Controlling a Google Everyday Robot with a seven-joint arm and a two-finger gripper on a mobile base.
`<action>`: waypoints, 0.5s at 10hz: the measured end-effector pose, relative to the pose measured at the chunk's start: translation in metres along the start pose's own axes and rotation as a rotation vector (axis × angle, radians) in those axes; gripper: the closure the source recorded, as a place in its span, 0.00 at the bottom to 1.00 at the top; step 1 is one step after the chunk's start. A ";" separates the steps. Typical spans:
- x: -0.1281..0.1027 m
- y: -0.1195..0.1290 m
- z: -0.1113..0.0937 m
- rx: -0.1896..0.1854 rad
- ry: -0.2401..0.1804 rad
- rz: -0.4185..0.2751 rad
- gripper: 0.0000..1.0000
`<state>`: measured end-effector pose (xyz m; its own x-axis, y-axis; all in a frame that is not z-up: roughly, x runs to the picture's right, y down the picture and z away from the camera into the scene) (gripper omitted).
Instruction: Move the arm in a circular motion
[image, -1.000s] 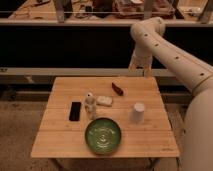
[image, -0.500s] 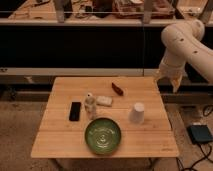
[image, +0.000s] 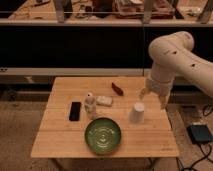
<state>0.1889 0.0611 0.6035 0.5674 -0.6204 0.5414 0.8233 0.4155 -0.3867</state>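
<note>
Camera view shows the arm (image: 175, 55) with its claw (image: 153, 99) apart and empty over the right edge of the desk (image: 60, 135), so its circle should clear the cup (image: 137, 113).

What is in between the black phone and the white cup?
In the camera view, a small white bottle stands between phone and cup, a white packet just behind it. The gripper hangs beside the cup.

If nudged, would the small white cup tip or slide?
The white cup looks small and light, so it probably slides easily. It seems wider at its base, so tipping looks less likely. The pincer hovers near it.
</note>
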 end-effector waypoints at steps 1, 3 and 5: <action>-0.033 -0.017 0.007 0.005 -0.051 -0.042 0.40; -0.072 -0.063 0.018 0.056 -0.134 -0.121 0.40; -0.081 -0.124 0.030 0.126 -0.181 -0.246 0.40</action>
<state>0.0412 0.0796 0.6302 0.3358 -0.5890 0.7350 0.9248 0.3541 -0.1387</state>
